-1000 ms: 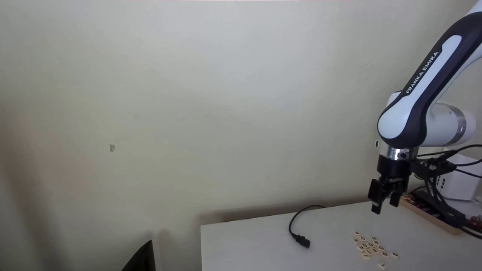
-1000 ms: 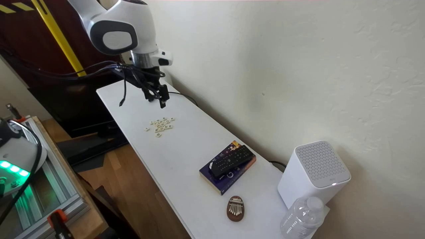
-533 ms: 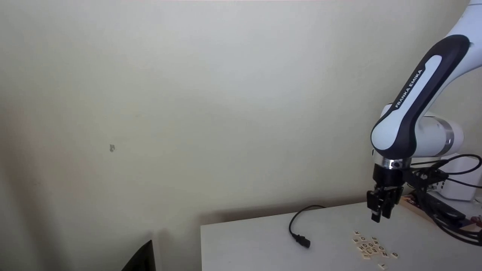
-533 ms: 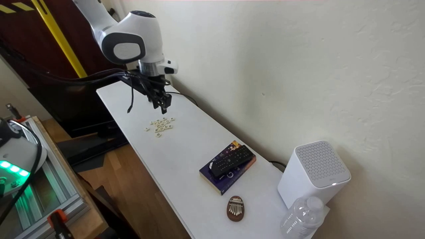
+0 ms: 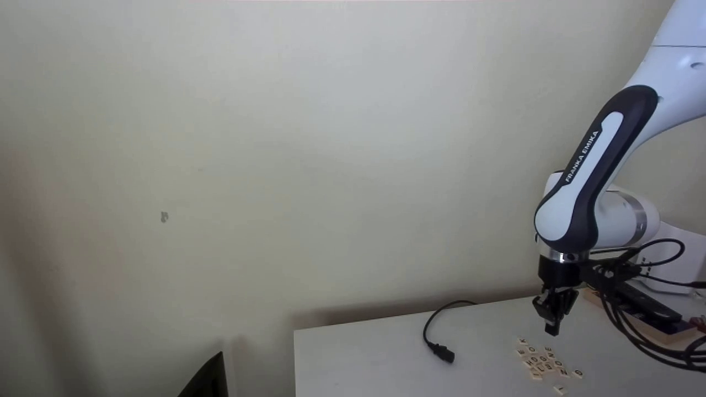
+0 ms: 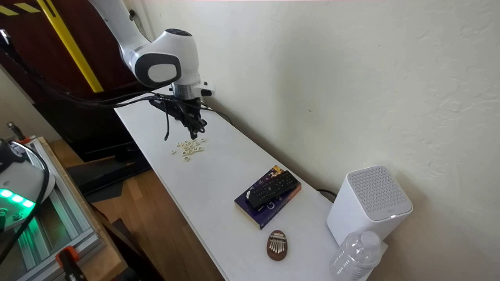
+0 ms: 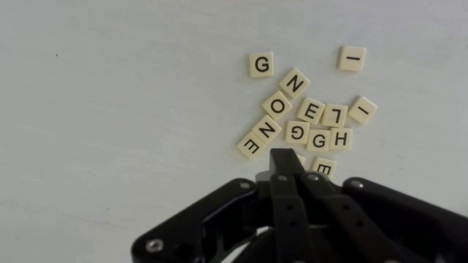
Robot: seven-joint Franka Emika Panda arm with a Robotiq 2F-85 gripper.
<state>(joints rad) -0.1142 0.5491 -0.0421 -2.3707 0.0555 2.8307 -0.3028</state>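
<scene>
We are seeing the end effector (image 5: pixel 552 330) hovering clenched and empty above letter tiles (image 7: pixel 310 110) that are lying scattered on the surface (image 6: pixel 213 191), none yet grasped.

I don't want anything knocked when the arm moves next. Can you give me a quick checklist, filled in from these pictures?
1. Tool shut: ok; its jaws are together.
2. Tool apart from the letter tiles: ok; it hovers above them.
3. Every tile in plain sight in the wrist view: not ok; the tool covers part of the group.
4. Tool's exact height over the tiles: cannot tell from these views.
5. Plug apart from the tiles: ok; table shows between them.
6. Remote resting on the book: ok.
</scene>
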